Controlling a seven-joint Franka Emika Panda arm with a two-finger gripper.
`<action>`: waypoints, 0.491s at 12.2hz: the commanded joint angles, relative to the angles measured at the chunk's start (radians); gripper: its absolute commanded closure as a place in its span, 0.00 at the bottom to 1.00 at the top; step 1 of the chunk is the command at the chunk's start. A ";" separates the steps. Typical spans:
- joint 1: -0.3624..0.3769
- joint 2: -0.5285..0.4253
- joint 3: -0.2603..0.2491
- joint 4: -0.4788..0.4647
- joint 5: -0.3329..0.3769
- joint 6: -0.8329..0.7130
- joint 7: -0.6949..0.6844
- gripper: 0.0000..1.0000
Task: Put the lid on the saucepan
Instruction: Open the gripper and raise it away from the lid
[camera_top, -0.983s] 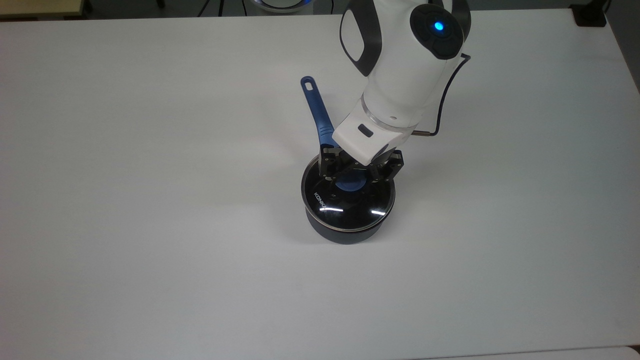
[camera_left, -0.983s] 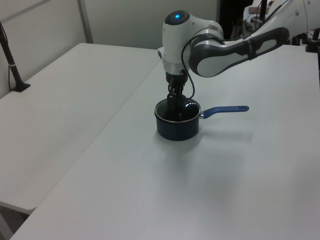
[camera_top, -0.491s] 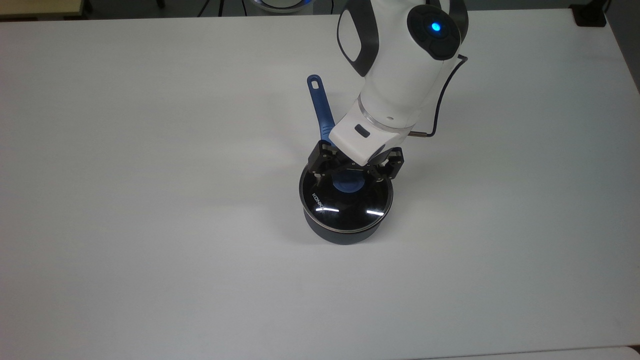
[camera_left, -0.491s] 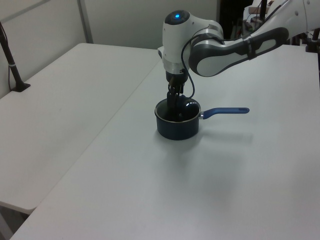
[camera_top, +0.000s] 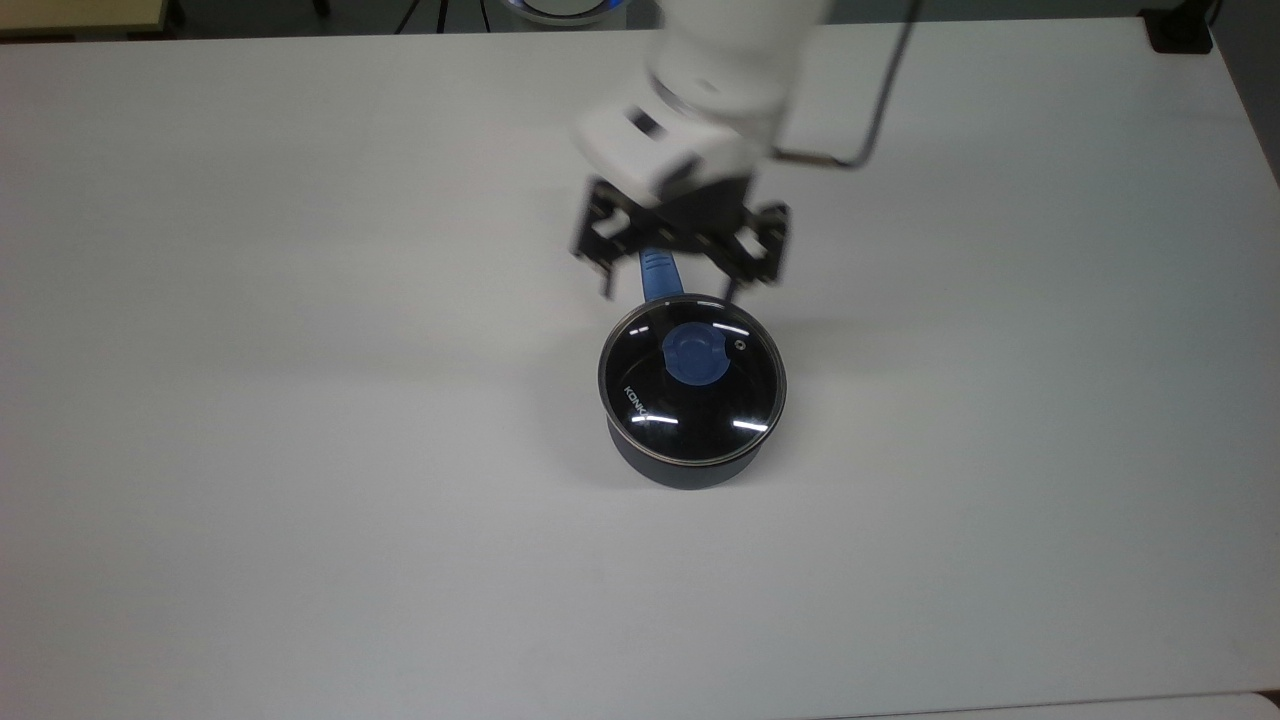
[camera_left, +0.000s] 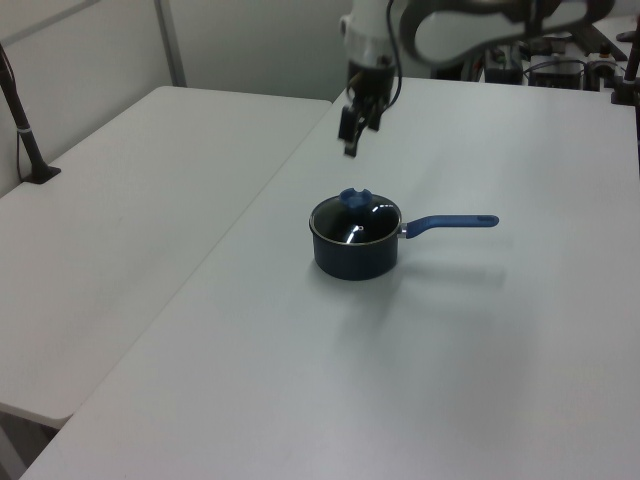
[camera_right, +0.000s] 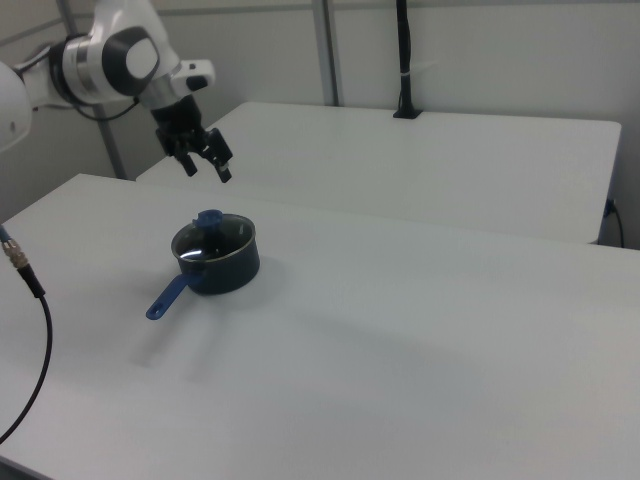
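The hand (camera_top: 680, 258) has gone up and away from the lid (camera_top: 692, 380). Half a second ago its fingers sat low on each side of the blue knob (camera_top: 696, 356). Now the hand hangs in the air above the pan's handle (camera_top: 655, 275), well clear of the lid. Its two fingers are spread wide apart and hold nothing. The pan (camera_top: 688, 465) and the lid have not moved.

The lid sits flat on top of the pan and covers the whole mouth. Its thin steel rim lines up with the pan's rim all the way round. The glass looks dark because the inside of the pan is dark. White letters show near the top view's left edge of the lid, and a small vent hole sits just beside the knob.

The pan stands upright near the middle of the desk (camera_top: 300, 400), far from every edge. In the top view its blue handle points toward the far edge of the desk, and the hand hides most of it. In the left view the handle (camera_left: 450, 222) sticks out to the left view's right, and the hand (camera_left: 357, 120) is high above the desk, behind the pan (camera_left: 354, 250). In the right view the handle (camera_right: 166, 298) points down toward the right view's left, and the hand (camera_right: 203, 155) hangs above and behind the pan (camera_right: 222, 268), with the knob (camera_right: 209, 219) clear below it.
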 joint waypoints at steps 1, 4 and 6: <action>-0.120 -0.260 0.051 -0.262 0.013 -0.047 0.009 0.00; -0.270 -0.405 0.098 -0.381 0.011 -0.092 -0.089 0.00; -0.310 -0.423 0.099 -0.392 0.011 -0.114 -0.092 0.00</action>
